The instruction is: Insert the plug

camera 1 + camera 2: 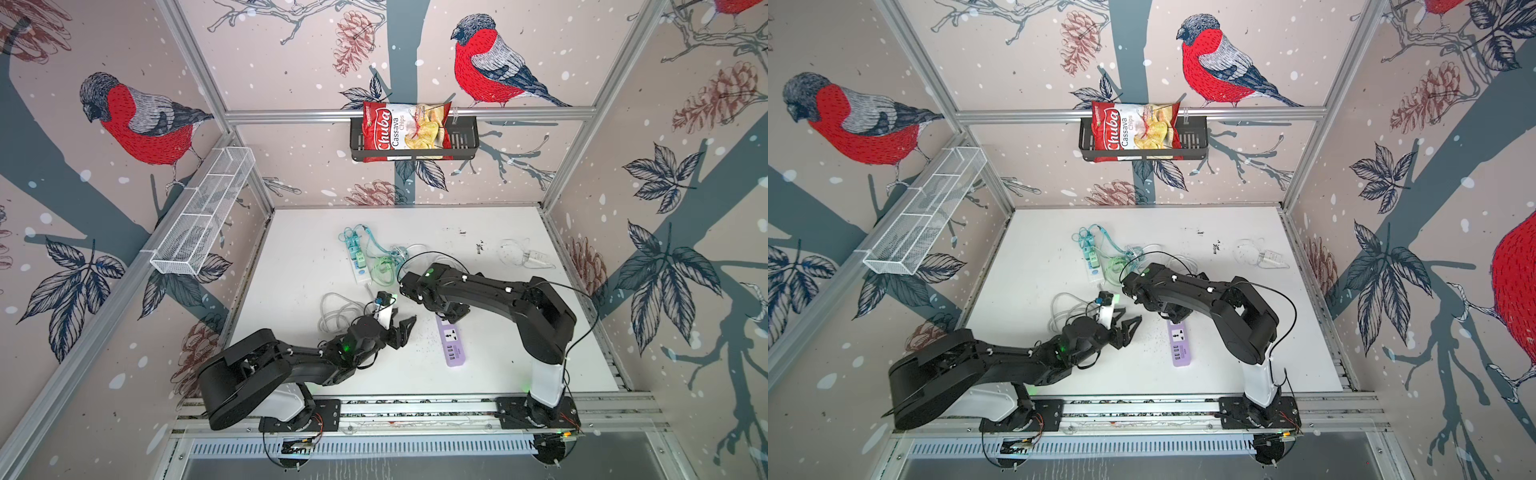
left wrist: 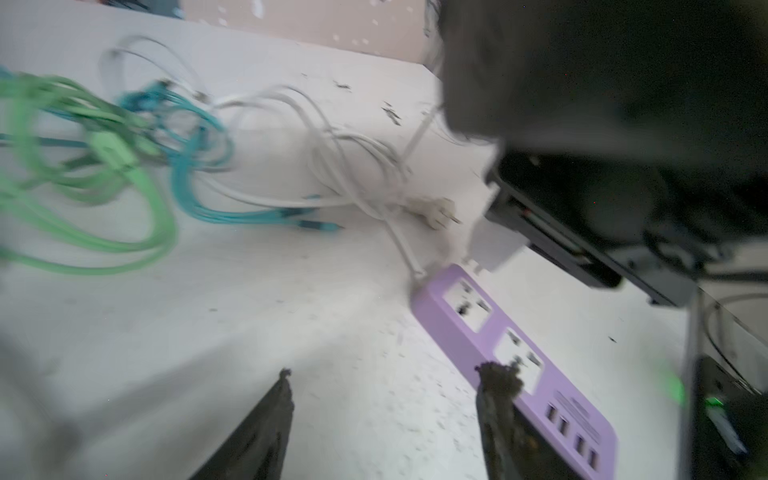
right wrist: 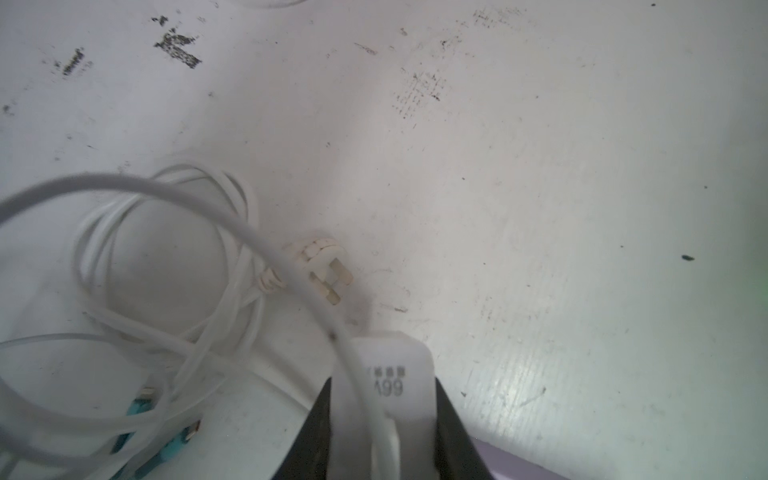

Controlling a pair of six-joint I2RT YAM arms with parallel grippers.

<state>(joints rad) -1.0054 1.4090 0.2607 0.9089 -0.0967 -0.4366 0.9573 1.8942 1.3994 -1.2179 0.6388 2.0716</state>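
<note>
The white table (image 1: 519, 332) carries a purple power strip (image 1: 452, 343) at about 5 o'clock from its middle in a top view. The left gripper (image 2: 390, 374) hangs at the strip's 9 o'clock, jaws apart and empty. The right gripper (image 3: 384, 386) is clamped on a white plug (image 3: 395, 357), which sits at the strip's 12 o'clock end. Its prongs are not in a socket.
</note>
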